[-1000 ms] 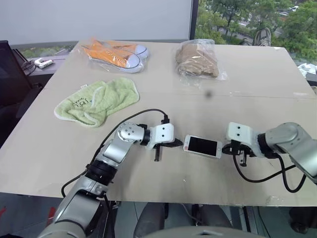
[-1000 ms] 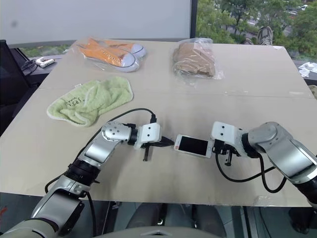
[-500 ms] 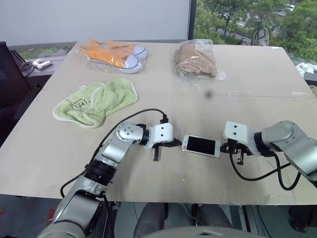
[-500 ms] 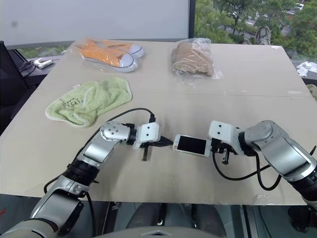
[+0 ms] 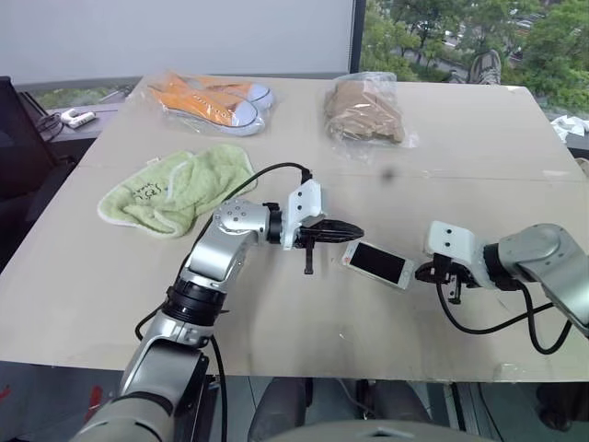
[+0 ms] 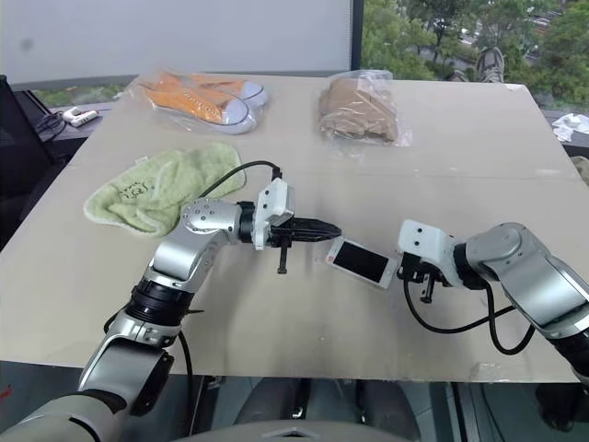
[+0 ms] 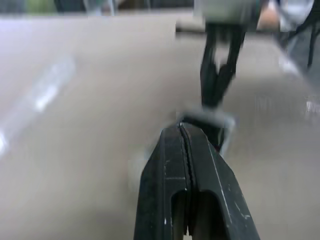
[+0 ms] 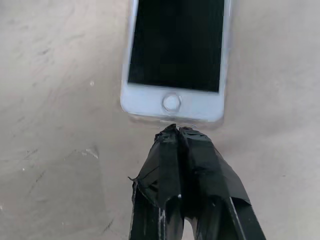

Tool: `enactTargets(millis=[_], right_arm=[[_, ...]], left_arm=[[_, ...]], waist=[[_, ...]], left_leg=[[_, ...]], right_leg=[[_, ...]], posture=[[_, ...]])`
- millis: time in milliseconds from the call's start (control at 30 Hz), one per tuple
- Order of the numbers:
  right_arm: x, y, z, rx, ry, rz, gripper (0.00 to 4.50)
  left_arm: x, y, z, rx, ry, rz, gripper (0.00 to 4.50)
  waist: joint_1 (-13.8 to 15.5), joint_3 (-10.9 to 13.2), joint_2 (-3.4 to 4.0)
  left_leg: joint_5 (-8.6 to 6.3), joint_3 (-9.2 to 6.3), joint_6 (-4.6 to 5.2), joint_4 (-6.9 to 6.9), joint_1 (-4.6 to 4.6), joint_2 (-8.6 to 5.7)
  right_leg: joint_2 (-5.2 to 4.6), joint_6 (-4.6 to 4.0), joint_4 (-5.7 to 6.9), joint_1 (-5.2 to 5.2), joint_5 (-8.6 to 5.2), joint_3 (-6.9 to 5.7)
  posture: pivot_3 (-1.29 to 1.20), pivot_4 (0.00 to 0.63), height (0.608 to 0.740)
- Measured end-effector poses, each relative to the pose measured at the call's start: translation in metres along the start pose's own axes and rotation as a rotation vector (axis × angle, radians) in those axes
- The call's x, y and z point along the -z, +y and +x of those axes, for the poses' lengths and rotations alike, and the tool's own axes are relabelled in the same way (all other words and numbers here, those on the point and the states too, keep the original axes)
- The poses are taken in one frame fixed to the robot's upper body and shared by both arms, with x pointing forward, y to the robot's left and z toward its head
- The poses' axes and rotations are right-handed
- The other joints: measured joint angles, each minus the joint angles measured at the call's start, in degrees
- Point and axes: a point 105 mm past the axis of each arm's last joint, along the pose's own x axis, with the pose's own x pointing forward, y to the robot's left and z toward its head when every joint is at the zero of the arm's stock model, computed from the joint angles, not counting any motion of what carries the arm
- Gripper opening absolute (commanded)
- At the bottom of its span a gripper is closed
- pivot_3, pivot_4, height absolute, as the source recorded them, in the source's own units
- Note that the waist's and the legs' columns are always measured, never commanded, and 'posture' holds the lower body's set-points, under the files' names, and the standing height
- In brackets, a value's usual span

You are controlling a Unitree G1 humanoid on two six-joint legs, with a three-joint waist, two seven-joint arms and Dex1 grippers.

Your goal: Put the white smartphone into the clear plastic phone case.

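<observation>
Lying tilted on the beige wooden table (image 5: 110, 276), white smartphone with black screen (image 5: 375, 262), left gripper (image 5: 354, 232) closed and raised above its upper end, right gripper (image 8: 172, 131) fingers pressed together, tips meeting its home-button edge, clear case indistinguishable.

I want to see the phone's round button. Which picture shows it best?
The right wrist view: the phone is close, screen up, its button plain. The eye views show it small between both end effectors; the left wrist view shows just a blurred end.
</observation>
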Motion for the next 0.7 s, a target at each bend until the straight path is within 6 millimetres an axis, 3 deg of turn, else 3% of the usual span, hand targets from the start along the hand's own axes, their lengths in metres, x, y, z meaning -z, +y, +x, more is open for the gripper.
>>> enactTargets(millis=[100,200,467,633,700], right_arm=[[0.000,0.000,0.001,0.002,-0.002,0.003,0.04],[0.000,0.000,0.001,0.004,-0.002,0.004,0.04],[-0.002,-0.002,-0.001,0.019,-0.014,0.005,0.04],[-0.013,-0.005,-0.009,0.040,-0.086,0.032,0.04],[-0.020,-0.008,-0.014,0.056,-0.138,0.064,0.04]], left_arm=[[0.023,-0.014,-0.003,0.057,0.089,-0.022,0.00],[0.027,-0.014,-0.003,0.051,0.110,-0.007,0.00],[0.026,0.012,0.020,-0.076,0.063,0.041,0.00],[0.056,-0.006,0.029,0.014,0.161,0.026,0.00],[0.056,-0.007,0.029,0.023,0.164,0.040,0.00]], waist=[[-0.53,0.00,0.00],[-0.48,0.01,0.00],[-0.14,0.01,-0.01],[-0.60,0.01,-0.01],[-0.59,0.00,-0.03]], left_leg=[[0.00,-0.01,0.01,-0.03,0.01,0.00],[-0.01,-0.03,0.03,0.00,0.00,0.00],[-0.01,-0.02,0.02,0.01,-0.02,-0.01],[-0.01,-0.01,0.02,0.00,-0.01,-0.01],[-0.01,-0.03,0.03,0.00,0.02,0.00]], right_leg=[[0.00,0.00,0.00,-0.01,0.00,0.00],[-0.01,0.00,0.00,0.01,0.00,-0.03],[-0.01,0.00,-0.01,-0.01,0.00,-0.02],[0.00,0.00,0.00,0.00,0.00,-0.01],[-0.01,0.00,0.01,0.03,0.00,-0.02]], posture=[[0.00,0.150,0.740],[0.00,0.150,0.740],[0.00,0.150,0.740],[0.00,0.150,0.740],[0.00,0.150,0.740]])
